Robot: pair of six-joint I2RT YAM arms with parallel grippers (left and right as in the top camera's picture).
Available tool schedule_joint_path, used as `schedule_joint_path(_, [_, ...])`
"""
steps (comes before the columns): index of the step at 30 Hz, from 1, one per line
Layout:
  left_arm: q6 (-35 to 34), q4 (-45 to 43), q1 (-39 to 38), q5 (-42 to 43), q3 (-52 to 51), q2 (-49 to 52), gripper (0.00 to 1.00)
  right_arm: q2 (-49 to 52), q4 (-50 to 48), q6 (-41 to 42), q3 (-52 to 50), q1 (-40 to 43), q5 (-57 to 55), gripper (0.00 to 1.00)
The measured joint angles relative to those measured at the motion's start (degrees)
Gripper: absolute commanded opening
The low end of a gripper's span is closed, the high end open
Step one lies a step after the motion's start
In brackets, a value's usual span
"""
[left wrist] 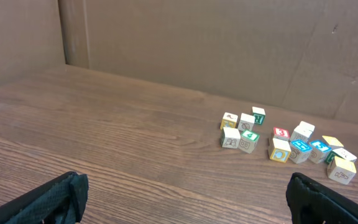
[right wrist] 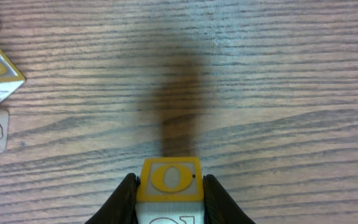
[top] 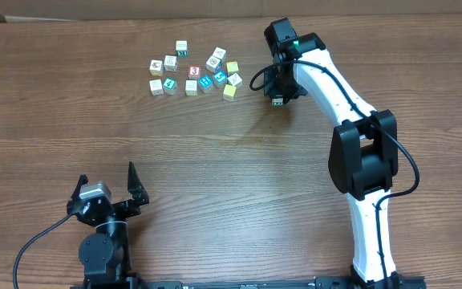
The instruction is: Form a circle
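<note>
Yellow-faced O cube point(right wrist: 169, 177) pinched in the right end effector point(top: 277, 101) over the wood-grain worktop point(top: 231, 160).
Upper centre sits the circle point(top: 221, 77), a tight knot of small square cubes; the left end effector point(top: 107, 181) gapes released, lower left.

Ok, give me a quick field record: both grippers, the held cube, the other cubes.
right gripper: shut on small yellow-topped cube marked O
left gripper: open, empty, far from the cubes
other cubes: loose cluster of small picture cubes on brown wood-grain table, left of the held cube, not touching it
circle: no clear ring yet
</note>
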State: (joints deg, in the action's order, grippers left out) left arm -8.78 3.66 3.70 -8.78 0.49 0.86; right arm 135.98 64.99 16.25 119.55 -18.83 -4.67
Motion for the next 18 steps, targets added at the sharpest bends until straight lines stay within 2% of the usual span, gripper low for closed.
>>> schedule_joint_path(18, [0.0,0.0,0.0,0.0,0.0,0.0,0.99,0.0,2.3,0.0,0.0,0.0,0.0,0.25])
